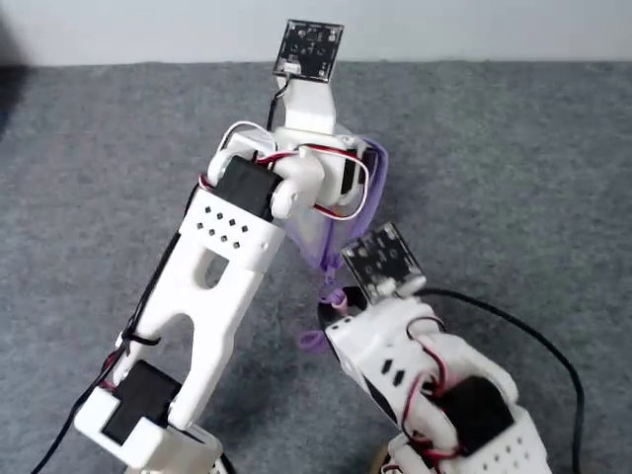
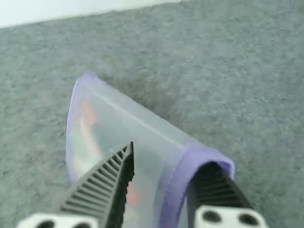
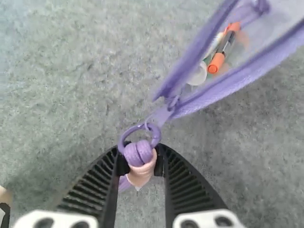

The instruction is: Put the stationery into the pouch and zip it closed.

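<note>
**High view.** My left arm reaches over the far end of the pouch; my right arm meets its near end. The pouch is held above the grey carpet between them.

**Left wrist view.** My left claw is still part open across one end of the pouch, one finger on the clear face and one behind the purple edge. This will be my anchor. The grip should be firm so the pouch cannot slide towards the pulling side.

**Right wrist view.** My right claw is pinched tight on the zip pull, just beyond the pouch's corner. The slider sits at that corner and the mouth gapes, with the pens inside. The zipping is not yet done, I judge. The pull should run straight along the teeth towards the far end and keep the zip taut. A pen tip near the opening could snag.
</note>
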You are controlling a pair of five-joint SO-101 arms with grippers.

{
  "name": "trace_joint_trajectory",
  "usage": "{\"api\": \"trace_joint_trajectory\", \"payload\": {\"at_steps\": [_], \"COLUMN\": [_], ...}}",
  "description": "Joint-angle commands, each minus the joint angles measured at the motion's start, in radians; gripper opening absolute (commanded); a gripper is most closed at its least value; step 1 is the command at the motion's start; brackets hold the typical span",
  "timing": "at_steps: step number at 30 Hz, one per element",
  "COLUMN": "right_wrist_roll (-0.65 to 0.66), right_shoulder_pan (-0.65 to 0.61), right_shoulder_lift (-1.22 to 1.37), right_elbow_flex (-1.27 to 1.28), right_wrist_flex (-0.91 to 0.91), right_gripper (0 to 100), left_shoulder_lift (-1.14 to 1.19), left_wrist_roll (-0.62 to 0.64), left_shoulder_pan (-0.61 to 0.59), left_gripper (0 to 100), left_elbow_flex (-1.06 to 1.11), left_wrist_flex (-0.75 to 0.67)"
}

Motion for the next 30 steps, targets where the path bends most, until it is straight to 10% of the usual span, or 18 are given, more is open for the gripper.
{"api": "trace_joint_trajectory", "payload": {"at_steps": [1,18,30], "right_wrist_roll": [-0.012,0.002,0.143], "right_shoulder_pan": [-0.005,0.076,0.222], "right_shoulder_lift": [-0.088,-0.124,-0.122], "right_elbow_flex": [0.028,0.072,0.017], "right_wrist_flex": [-0.002,-0.101,-0.260], "right_gripper": [0.8,0.8,0.7], "left_shoulder_lift": [-0.021,-0.021,-0.034], "left_wrist_roll": [0.005,-0.035,-0.235], "left_shoulder_pan": [0.000,0.038,-0.189], "left_gripper": [16,30,23], "left_elbow_flex": [-0.101,-0.321,-0.409], "left_wrist_flex": [-0.005,0.261,0.535]}}
